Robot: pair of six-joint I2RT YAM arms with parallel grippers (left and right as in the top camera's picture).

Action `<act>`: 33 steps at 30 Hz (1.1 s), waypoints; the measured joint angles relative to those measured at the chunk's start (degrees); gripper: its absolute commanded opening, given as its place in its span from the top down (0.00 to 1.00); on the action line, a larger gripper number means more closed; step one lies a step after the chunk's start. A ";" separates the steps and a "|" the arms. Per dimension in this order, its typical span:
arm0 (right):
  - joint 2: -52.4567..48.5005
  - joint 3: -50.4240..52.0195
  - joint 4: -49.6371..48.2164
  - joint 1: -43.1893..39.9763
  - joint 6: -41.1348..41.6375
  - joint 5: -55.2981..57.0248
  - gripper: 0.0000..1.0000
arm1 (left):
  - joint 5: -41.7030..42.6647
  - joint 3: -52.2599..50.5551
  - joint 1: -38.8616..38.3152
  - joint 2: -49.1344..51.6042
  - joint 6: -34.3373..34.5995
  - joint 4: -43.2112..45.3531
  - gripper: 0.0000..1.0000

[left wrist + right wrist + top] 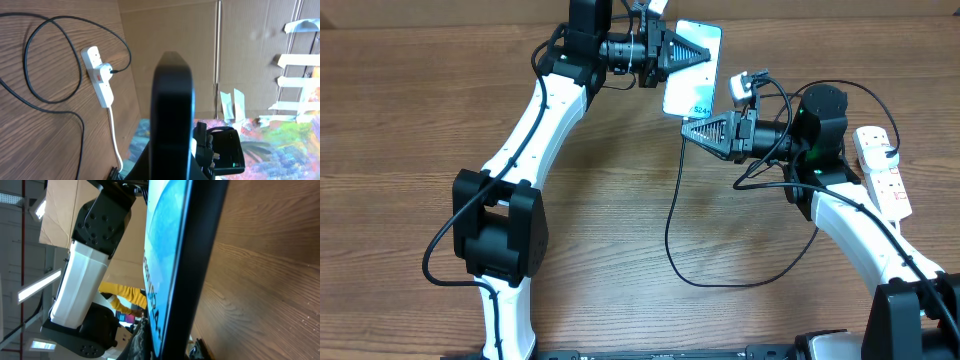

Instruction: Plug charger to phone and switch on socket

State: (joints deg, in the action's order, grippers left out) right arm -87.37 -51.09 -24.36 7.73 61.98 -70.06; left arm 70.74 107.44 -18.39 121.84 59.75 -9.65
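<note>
Holding phone (697, 90) steady, upper centre: L gripper (692, 52) clamped on it; R gripper (688, 128) closed, prob. pinching charger (672, 215) tip for insertion

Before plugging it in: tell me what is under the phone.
Only the wooden table shows around the phone; the right wrist view has wood right against its back edge. Whatever lies directly beneath is covered by the phone.

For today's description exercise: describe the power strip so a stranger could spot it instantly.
On the brown wooden table, look past the right arm to the right edge. There lies the long white plastic power strip; only it has red switches.
</note>
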 measured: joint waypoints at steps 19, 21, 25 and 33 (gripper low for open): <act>0.00 0.98 -0.48 0.26 1.01 0.46 0.96 | 2.16 0.46 0.09 0.00 -7.39 -11.41 0.96; 0.00 0.98 -0.52 0.26 1.01 0.59 0.96 | 2.71 0.50 0.02 0.00 -8.24 -11.43 0.96; 0.00 0.98 -0.50 0.24 0.98 0.66 0.96 | 3.76 0.55 -0.07 0.00 -9.75 -11.61 0.96; 0.00 0.61 -1.70 -0.02 1.09 6.21 0.21 | 7.04 0.48 -1.22 0.00 -11.43 -12.96 0.96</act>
State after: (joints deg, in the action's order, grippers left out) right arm -87.37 -50.48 -26.06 7.70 63.07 -63.86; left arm 77.78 107.92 -19.62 121.84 48.31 -22.61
